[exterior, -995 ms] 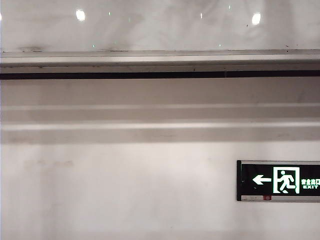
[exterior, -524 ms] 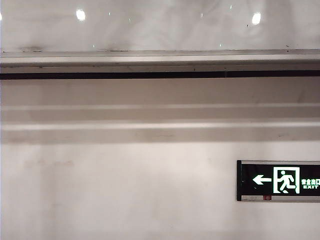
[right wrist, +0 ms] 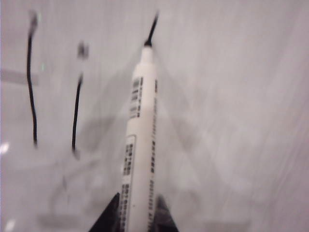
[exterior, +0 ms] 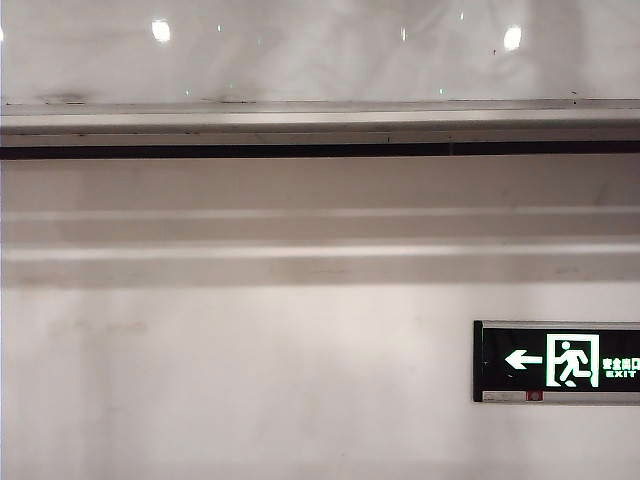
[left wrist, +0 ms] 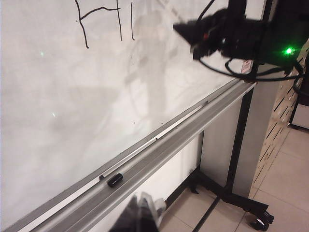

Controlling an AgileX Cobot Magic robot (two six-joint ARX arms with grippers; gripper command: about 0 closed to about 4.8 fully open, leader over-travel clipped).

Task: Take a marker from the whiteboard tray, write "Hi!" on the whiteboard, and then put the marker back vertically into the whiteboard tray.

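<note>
The marker (right wrist: 140,140), a white barrel with printed black codes, stands between the fingers of my right gripper (right wrist: 137,198), which is shut on it. Its dark nib (right wrist: 152,30) points at the whiteboard (right wrist: 231,106), right beside two black strokes (right wrist: 31,82) and a dot. In the left wrist view the whiteboard (left wrist: 58,106) bears the black letters (left wrist: 99,21) and the whiteboard tray (left wrist: 159,152) runs along its lower edge. My left gripper (left wrist: 140,217) hangs blurred below the tray, fingertips together, holding nothing. The exterior view shows the tray (exterior: 320,125) and no gripper.
A small black cap-like piece (left wrist: 115,180) lies in the tray. The right arm's dark wrist with cables and a green light (left wrist: 231,34) hangs before the board. The board's black stand with castors (left wrist: 241,193) rests on the tiled floor. An exit sign (exterior: 557,361) is on the wall.
</note>
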